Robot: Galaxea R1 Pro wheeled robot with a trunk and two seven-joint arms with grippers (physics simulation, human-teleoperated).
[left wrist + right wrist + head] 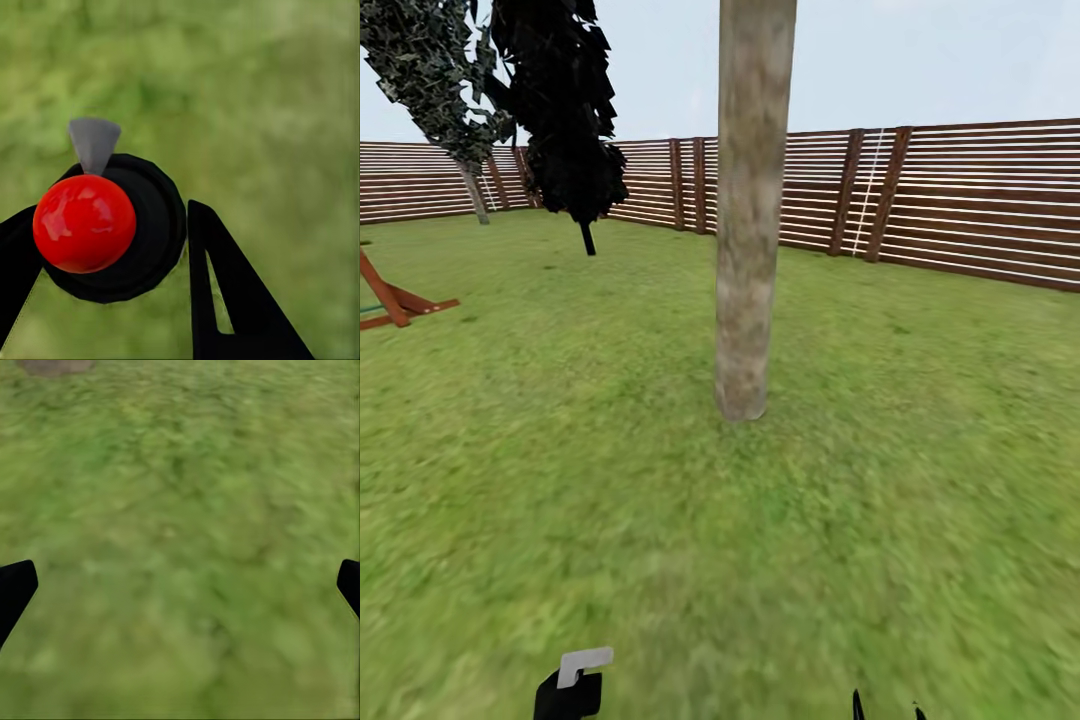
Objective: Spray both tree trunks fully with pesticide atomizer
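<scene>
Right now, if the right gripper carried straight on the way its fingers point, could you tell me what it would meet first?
Most likely the lawn. The right gripper is open and empty, with grass between its fingers and nothing else in that line. How far off the ground lies is unclear.

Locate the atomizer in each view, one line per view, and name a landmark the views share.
Head view: atomizer at the bottom edge, left of centre, grey nozzle on a black body.
Left wrist view: atomizer between the left gripper fingers, red ball on a black round body, grey nozzle beyond.
Right wrist view: not in it; the right gripper is open over grass.
Shared landmark: the lawn.
</scene>
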